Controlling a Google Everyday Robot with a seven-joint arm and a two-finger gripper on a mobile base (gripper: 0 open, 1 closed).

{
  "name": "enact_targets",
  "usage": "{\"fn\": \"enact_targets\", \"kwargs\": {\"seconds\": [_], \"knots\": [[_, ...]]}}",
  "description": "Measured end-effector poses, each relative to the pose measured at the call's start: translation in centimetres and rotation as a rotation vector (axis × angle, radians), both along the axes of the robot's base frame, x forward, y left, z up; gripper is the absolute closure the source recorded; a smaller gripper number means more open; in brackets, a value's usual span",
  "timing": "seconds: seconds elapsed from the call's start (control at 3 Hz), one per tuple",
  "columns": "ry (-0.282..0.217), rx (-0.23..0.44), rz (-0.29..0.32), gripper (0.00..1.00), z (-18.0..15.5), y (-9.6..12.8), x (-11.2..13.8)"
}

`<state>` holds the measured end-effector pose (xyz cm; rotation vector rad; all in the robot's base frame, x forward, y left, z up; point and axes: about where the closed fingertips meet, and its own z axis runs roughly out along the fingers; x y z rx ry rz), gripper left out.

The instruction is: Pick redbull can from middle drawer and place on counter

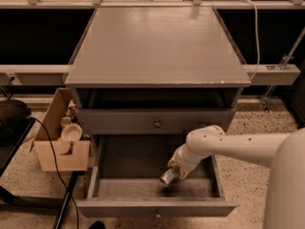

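Observation:
The redbull can (168, 176), small and silvery, is tilted inside the open middle drawer (143, 187), right of the middle of its floor. My gripper (174, 171) reaches down into the drawer from the right on a white arm (224, 147) and is shut on the can, holding it clear of the drawer floor. The counter (157, 46) is the flat grey cabinet top above, with nothing on it.
A closed upper drawer front with a small round knob (157, 124) sits just above the open drawer. A cardboard box (59, 144) holding a pale cup (71, 131) stands at the cabinet's left. A black cable (50, 151) runs down the left side.

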<state>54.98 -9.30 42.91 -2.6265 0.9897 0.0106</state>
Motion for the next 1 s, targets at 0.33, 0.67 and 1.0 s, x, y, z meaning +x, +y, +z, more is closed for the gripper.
{"fn": "enact_targets", "kwargs": {"seconds": [0.33,0.67,1.0], "knots": [[-0.046,0.062,-0.02,1.0,4.4,-0.3,-1.0],[-0.08,0.158,-0.048,1.0,9.2,-0.9,-2.1],[-0.076,0.177,-0.075,1.0,9.3,-1.9,-2.7]]}}
